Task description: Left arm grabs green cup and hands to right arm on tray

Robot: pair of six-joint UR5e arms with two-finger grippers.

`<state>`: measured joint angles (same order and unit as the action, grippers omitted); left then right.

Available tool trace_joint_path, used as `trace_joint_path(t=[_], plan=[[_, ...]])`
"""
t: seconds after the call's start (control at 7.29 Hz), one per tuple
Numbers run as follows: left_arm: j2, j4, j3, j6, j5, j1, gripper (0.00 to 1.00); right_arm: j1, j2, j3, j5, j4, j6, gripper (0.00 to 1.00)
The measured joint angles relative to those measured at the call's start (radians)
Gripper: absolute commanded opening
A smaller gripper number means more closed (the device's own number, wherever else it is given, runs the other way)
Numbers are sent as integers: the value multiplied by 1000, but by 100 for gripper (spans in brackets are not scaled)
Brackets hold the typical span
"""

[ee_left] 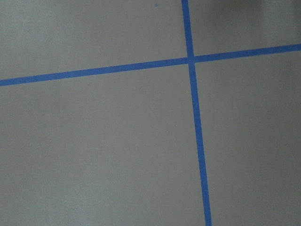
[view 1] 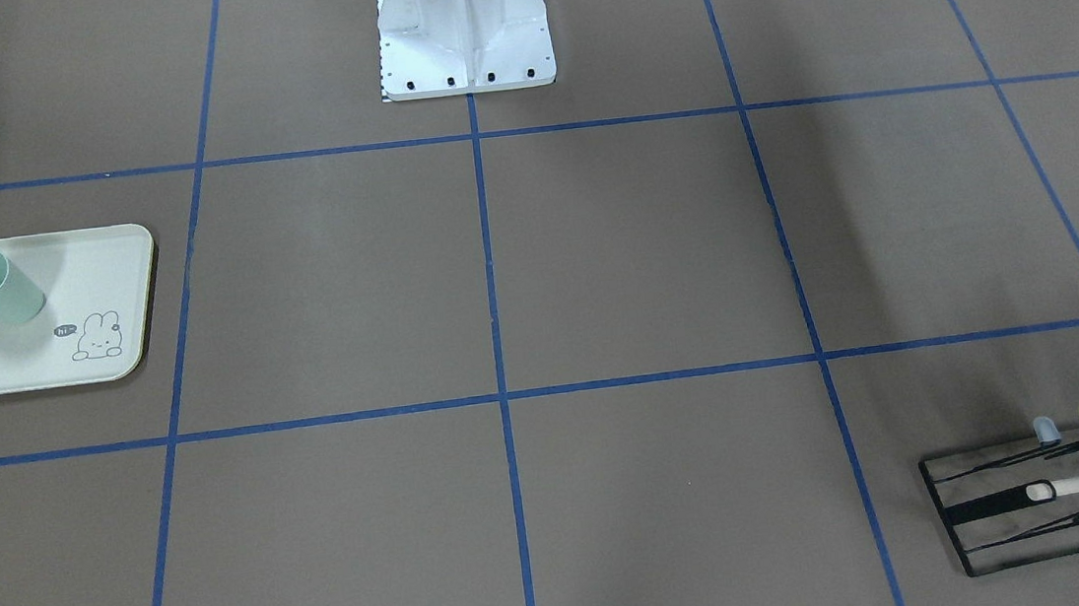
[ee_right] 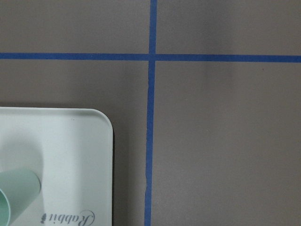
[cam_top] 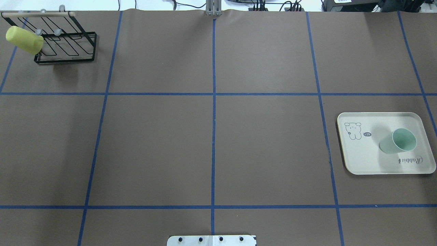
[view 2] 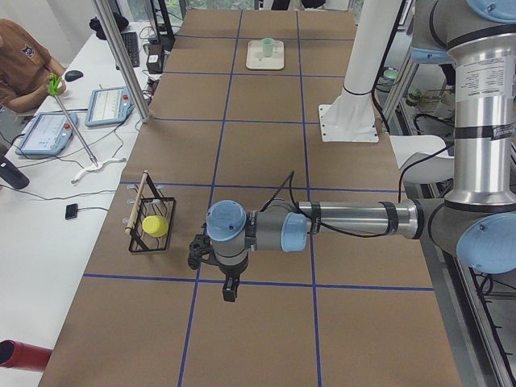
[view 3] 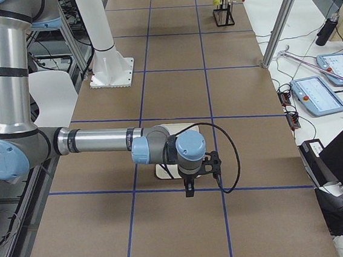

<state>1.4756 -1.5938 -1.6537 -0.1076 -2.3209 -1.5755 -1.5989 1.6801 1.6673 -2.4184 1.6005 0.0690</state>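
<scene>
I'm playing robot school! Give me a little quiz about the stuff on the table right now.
1. True or false: the green cup stands on the tray.
2. Where is the yellow-green cup? A) on the black wire rack B) on the tray C) inside the green cup
3. Fill in the blank: the drawing on the tray shows a ____.

Key: 1 true; 2 A; 3 bunny.
</scene>
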Motion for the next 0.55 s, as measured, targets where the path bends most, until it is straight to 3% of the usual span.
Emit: trace_joint_path(t=[0.55], plan=[[2,0,11,0,0,1,100,-1,-5,3,-2,-1,0,99]])
